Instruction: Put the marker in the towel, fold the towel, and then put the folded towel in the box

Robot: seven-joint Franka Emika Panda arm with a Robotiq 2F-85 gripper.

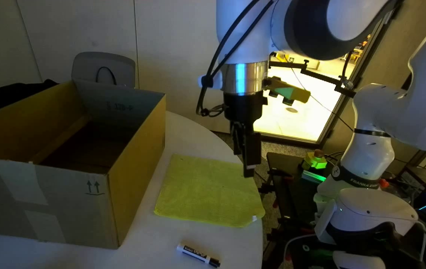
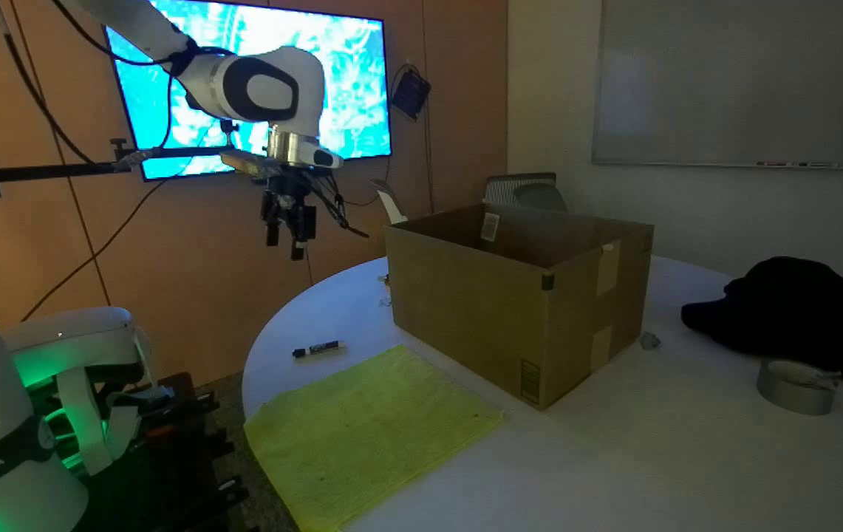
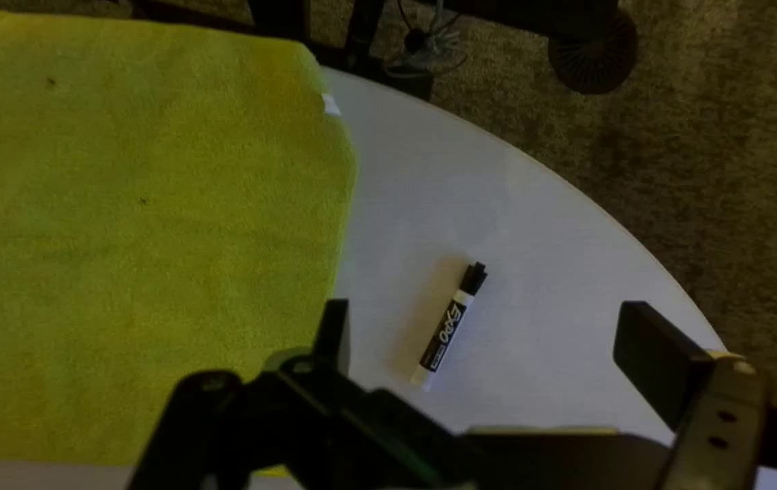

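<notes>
The white marker with a black label and black cap lies on the table beside the towel, apart from it; it shows in both exterior views (image 1: 198,255) (image 2: 319,349) and in the wrist view (image 3: 448,327). The yellow-green towel lies flat and unfolded (image 1: 205,190) (image 2: 377,436) (image 3: 156,224). The brown cardboard box stands open beside the towel in both exterior views (image 1: 138,172) (image 2: 465,303); it is out of the wrist view. My gripper (image 1: 243,160) (image 2: 285,244) is open, empty and pointing down, high above the table. In the wrist view the marker appears between the spread fingers (image 3: 483,333), well below them.
The round white table (image 2: 613,458) has its curved edge close to the towel and marker. A black cloth heap (image 2: 798,310) and a grey tape roll (image 2: 796,388) lie beyond the box. A chair (image 1: 104,67) stands behind the box.
</notes>
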